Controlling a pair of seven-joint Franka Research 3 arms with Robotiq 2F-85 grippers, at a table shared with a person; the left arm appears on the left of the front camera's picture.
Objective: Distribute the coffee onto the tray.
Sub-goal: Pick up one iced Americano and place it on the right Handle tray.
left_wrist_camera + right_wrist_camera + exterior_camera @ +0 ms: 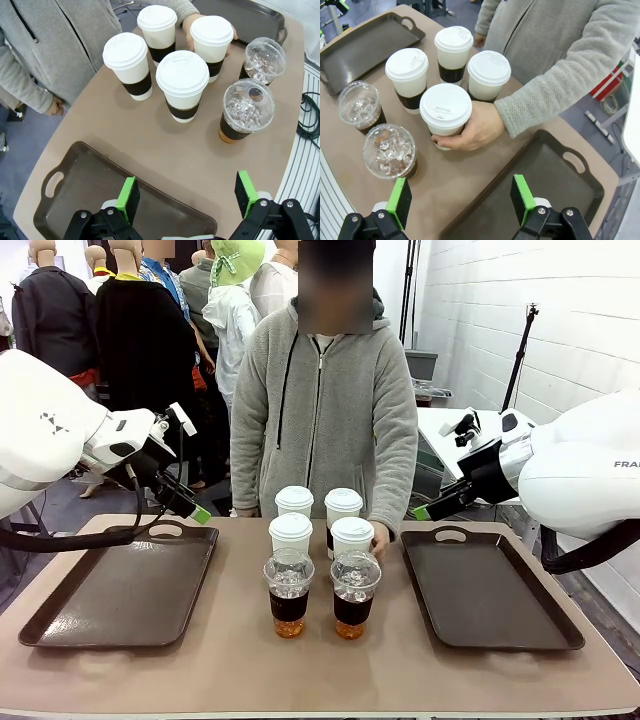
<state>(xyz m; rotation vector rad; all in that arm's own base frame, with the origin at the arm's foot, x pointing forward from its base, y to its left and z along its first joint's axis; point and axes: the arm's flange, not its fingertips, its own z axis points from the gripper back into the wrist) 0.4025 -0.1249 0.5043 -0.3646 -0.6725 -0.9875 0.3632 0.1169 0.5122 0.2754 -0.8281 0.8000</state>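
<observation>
Front view: tan table, brown trays, white wall; left fingers, right fingers wide apart, empty.

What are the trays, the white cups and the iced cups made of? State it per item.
Trays: likely plastic, dark brown, semi-gloss; light glints off them.
White cups: apparently paper, matte, black sleeves, plastic-looking lids.
Iced cups: clear plastic; ice shows through.

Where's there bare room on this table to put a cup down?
Both brown trays lie bare: the left tray and the right tray. The table strip on the robot's side of the iced coffees is free too. The middle is crowded: six cups stand close together, and a person's hand grips one white cup.
</observation>
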